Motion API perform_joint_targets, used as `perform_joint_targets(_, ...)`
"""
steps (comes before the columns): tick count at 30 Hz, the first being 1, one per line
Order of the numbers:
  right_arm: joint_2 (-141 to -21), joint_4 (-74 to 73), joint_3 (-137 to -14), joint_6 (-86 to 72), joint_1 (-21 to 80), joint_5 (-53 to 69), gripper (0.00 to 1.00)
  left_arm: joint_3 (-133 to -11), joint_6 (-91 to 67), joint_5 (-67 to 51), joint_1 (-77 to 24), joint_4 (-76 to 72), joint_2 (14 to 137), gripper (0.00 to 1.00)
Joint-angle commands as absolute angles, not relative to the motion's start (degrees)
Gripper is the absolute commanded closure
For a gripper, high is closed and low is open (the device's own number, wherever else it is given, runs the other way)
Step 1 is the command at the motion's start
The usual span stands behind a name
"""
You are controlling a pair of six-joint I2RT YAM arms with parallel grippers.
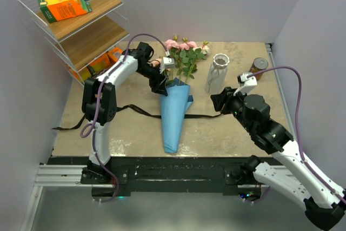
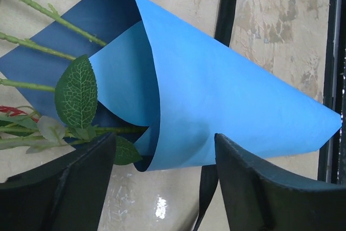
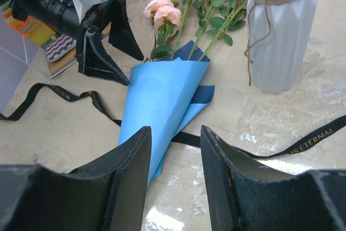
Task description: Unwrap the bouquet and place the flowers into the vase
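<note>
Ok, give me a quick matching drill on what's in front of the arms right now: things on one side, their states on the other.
Things:
1 blue paper cone
2 black ribbon
3 vase
4 left gripper

States:
a standing upright
b open, holding nothing
c lying on its side
d loose, running under the cone

Pairs: 1-c, 2-d, 3-a, 4-b
</note>
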State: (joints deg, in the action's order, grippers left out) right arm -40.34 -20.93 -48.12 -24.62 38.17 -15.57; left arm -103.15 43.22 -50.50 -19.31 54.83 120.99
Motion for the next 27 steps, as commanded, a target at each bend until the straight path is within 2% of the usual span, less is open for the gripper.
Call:
perform_joint_targets(1,-40.3,-18.0,-48.3,-25.3,38.1,-14.7,0.55,-103.0,48.6,-53.4,-19.3,56.4,121.2,0.32)
perform_joint_targets(3,-40.4,-17.4,-48.1,-25.6,38.0,-14.4,0.55,-103.9,50.4,-53.2,-19.3,58.7,122.2,0.4)
perform_joint_targets(10,-40.6,-17.1,-48.4,-25.9,38.1,-14.5,0.55,-103.0,53.3,-52.7,-19.3,60.7,122.0,0.43)
perform_joint_targets(13,-40.3,-17.1,-48.6,-26.1,38.0,-14.5,0.56,-103.5,53.4,-52.9,-19.3,60.7,121.9,0.54)
perform_joint_targets(15,-40.3,-17.2,-48.6,-26.5,38.0,-14.6,0.56,-104.8,53.0,-53.2,-19.4,61.5,121.9,0.78)
perform_joint_targets(16,-40.3,-17.1,-48.6,-26.5,38.0,-14.5,0.56,-105.4,52.2,-52.9,-19.5,61.5,121.9,0.97)
perform_joint_targets(17,-40.3,-17.0,-48.7,-26.5,38.0,-14.4,0.56,-105.8,50.0,-52.6,-19.5,60.3,121.4,1.0)
perform_joint_targets(27,-39.9,-18.2,-49.8,-26.7,38.0,-13.6,0.55,-111.4,44.0,-53.0,-21.4,61.3,115.1,1.0)
